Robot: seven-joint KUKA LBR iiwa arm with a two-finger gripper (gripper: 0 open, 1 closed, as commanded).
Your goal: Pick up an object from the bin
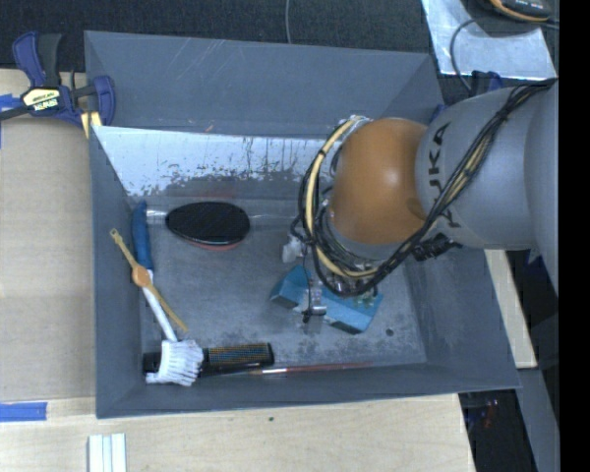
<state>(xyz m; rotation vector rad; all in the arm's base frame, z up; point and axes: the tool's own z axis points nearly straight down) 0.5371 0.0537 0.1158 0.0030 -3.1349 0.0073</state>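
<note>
- Reaching in from the view's right, the grey arm (501, 165) ends in a rounded orange cover (374, 185) ringed by yellow and black cables (318, 200). The gripper (315, 315) sits under that cover, low over the floor of the grey metal bin (275, 87).
- Writing: dark capitals (440, 170) run along the arm's casing just beside the cover. They read "KUKA" in part, with cables crossing the lettering.
- Task thing: a flat, angular light-blue piece (356, 309) lies directly beneath the gripper in the right half of the bin floor. Its blue surface shows on both sides of the gripper's tip.
- Grasp state: whether the gripper is clenched, released or closed on the blue piece cannot be told, since the cover and cables hide most of it. Whether it touches the piece cannot be told either.
- Well to the gripper's left and farther back, near the rear wall, a black oval thing (207, 223) lies flat, with a reddish edge along its near side.
- Far to the gripper's left lies a brush (157, 301) with a blue handle, a white stem and white bristles. The bristle head points toward the front wall.
- A thin yellow stick (126, 249) lies slantwise across the brush's stem.
- Left of the gripper and nearer the front wall, a black comb-like bar (238, 357) lies touching the white bristles.
- Just in front of the gripper, a thin red rod (320, 368) lies along the foot of the front wall.
</note>
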